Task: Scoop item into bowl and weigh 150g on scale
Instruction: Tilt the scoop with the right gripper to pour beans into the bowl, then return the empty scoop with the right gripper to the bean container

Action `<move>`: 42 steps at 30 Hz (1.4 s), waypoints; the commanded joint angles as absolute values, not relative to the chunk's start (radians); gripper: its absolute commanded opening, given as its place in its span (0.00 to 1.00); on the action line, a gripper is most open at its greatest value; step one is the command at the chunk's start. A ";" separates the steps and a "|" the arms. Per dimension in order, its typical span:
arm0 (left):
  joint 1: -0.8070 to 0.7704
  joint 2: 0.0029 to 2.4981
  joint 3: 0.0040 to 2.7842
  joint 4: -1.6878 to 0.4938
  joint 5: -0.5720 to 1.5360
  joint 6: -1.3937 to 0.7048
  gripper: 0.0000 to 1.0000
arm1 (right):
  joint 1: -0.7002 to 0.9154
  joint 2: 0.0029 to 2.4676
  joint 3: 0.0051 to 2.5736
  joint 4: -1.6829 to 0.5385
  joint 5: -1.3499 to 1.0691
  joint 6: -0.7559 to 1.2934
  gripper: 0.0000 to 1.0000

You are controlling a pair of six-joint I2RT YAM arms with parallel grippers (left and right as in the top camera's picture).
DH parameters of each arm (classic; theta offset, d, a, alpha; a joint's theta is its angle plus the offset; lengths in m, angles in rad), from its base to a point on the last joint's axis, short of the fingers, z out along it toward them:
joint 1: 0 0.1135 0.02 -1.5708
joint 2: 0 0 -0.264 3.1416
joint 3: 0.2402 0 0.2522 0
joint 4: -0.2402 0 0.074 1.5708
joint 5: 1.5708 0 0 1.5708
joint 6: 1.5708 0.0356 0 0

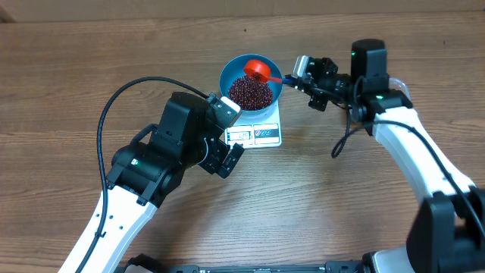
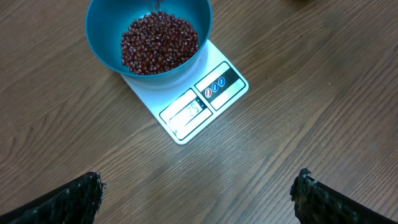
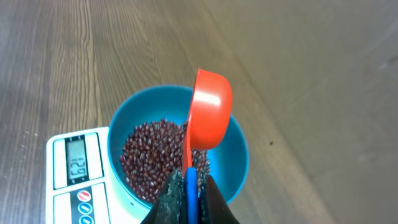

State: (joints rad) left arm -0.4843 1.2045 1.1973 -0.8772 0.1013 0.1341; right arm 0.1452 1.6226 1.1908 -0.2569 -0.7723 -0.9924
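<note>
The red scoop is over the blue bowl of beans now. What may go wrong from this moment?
1. The orange-red plastic scoop, held by its blue handle in the shut right tool, hangs tilted above the round blue bowl; touching the rim might shift the bowl or disturb the flat white scale's reading.
2. The open left tool hovers near the scale's display edge; a bump could move it.

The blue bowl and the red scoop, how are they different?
The bowl is blue and big; the scoop is red and much smaller. The bowl sits upright on the scale; the scoop is tipped on its side above it, pinched by the right gripper. The bowl holds a heap of beans; some beans show in the scoop. Both are round cups.
</note>
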 commanded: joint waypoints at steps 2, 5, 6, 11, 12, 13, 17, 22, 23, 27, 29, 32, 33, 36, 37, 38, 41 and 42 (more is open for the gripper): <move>-0.481 1.206 1.198 -0.879 0.101 0.153 1.00 | 0.133 1.560 1.199 -0.281 -0.784 -0.991 0.04; -0.481 1.206 1.198 -0.879 0.101 0.153 1.00 | 0.118 1.547 1.199 -0.281 -0.772 -0.911 0.04; -0.481 1.206 1.198 -0.879 0.101 0.153 1.00 | 0.112 1.547 1.199 -0.281 -0.773 -0.901 0.04; -0.481 1.206 1.198 -0.879 0.101 0.153 1.00 | 0.109 1.547 1.199 -0.278 -0.772 -0.918 0.04; -0.481 1.206 1.198 -0.879 0.101 0.153 1.00 | 0.109 1.548 1.199 -0.274 -0.772 -0.921 0.04; -0.481 1.206 1.198 -0.879 0.101 0.153 0.99 | 0.109 1.548 1.199 -0.273 -0.772 -0.921 0.04; -0.481 1.206 1.198 -0.879 0.101 0.153 1.00 | 0.109 1.547 1.199 -0.271 -0.751 -0.910 0.04; -0.481 1.206 1.198 -0.879 0.101 0.153 0.99 | 0.086 1.530 1.200 -0.272 -0.549 -0.688 0.04; -0.481 1.206 1.198 -0.879 0.101 0.153 1.00 | 0.074 1.522 1.200 -0.274 -0.506 -0.632 0.04; -0.481 1.206 1.198 -0.879 0.101 0.153 1.00 | -0.003 1.477 1.200 -0.313 -0.456 -0.515 0.04; -0.481 1.206 1.198 -0.879 0.101 0.153 1.00 | -0.049 1.454 1.200 -0.343 -0.456 -0.488 0.04; -0.481 1.206 1.198 -0.879 0.101 0.153 1.00 | -0.119 1.434 1.200 -0.404 -0.451 -0.478 0.04; -0.481 1.206 1.198 -0.879 0.101 0.153 0.99 | -0.144 1.431 1.200 -0.433 -0.442 -0.474 0.04; -0.481 1.206 1.198 -0.879 0.101 0.153 1.00 | -0.210 1.431 1.200 -0.520 -0.419 -0.475 0.04; -0.481 1.206 1.198 -0.879 0.101 0.153 0.99 | -0.234 1.431 1.200 -0.550 -0.411 -0.475 0.04; -0.481 1.206 1.198 -0.879 0.101 0.153 1.00 | -0.255 1.431 1.200 -0.574 -0.405 -0.475 0.04; -0.481 1.206 1.198 -0.879 0.101 0.153 1.00 | -0.302 1.431 1.200 -0.622 -0.354 -0.475 0.04; -0.481 1.206 1.198 -0.879 0.101 0.153 1.00 | -0.313 1.431 1.200 -0.635 -0.328 -0.475 0.04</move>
State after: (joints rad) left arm -0.4843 1.2045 1.1973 -0.8772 0.1009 0.1341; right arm -0.2844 1.4445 1.1908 -0.6186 -0.3985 -0.4900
